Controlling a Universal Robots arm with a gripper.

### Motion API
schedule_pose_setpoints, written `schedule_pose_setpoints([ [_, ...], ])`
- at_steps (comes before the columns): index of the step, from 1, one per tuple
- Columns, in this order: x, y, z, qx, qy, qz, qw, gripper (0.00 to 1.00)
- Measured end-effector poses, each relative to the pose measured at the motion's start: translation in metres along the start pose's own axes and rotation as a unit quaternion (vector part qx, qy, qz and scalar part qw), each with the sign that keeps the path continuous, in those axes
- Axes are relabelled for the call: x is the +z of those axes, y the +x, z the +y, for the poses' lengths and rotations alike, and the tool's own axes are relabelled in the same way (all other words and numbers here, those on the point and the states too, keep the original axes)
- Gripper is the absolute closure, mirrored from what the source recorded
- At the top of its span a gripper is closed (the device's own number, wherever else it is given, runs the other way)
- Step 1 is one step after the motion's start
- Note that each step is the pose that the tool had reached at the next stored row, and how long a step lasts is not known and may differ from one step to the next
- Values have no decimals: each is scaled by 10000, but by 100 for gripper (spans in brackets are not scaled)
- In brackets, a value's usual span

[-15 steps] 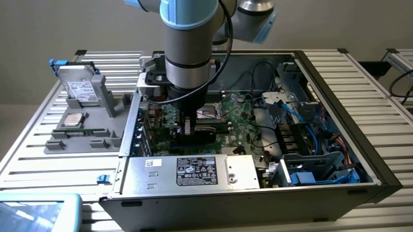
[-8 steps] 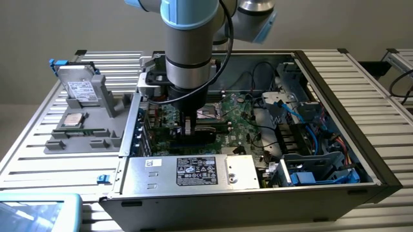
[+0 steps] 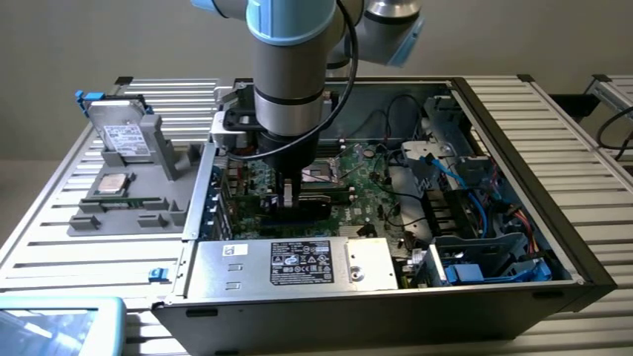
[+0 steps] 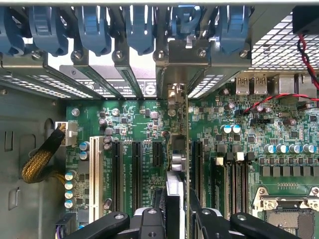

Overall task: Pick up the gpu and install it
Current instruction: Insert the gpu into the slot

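One card in play: gpu (image 4: pixel 175 191), held edge-on and upright in the end effector (image 4: pixel 175 219), low inside the open computer case (image 3: pixel 514 289).
End effector state: partly closed, fingers (image 4: pixel 149 221) clamped on the two flat faces of the gpu near its top edge; a narrow grip, sized by the card's thickness.
gpu location: over the motherboard (image 4: pixel 129 124), lined up with the expansion slots (image 4: pixel 135 172) and running toward the rear bracket openings (image 4: pixel 174 64); in the exterior view it shows as a dark slab under the end effector (image 3: pixel 287 199). Cannot tell whether the bottom edge is in a slot yet or just above it.
Handling, weight: light by the look of it, a small card, no strain for one arm.
Handling, stiffness: rigid board, probably won't flex, but will bind if tilted in the slot.
Handling, fragility: delicate; contact edge and small parts likely damage easily, side loads are risky.
Handling, slip: smooth flat faces, could slide between the pads under a push.
Where to hold: top edge, flat faces, near mid-length, as now.
Nearby: power supply (image 3: pixel 287 263) at the case front; gray parts tray (image 3: pixel 129 185) on the worktop (image 3: pixel 59 245), well apart.
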State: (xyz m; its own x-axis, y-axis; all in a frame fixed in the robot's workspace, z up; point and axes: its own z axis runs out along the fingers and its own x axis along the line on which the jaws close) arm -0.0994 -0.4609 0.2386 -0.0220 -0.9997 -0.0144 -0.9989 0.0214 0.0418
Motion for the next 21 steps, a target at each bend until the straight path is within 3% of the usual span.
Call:
schedule_pose_setpoints([
  [15,1,0,10,-1,12,-1,10000,72],
  [21,2,1,24,-1,36,-1,10000,72],
])
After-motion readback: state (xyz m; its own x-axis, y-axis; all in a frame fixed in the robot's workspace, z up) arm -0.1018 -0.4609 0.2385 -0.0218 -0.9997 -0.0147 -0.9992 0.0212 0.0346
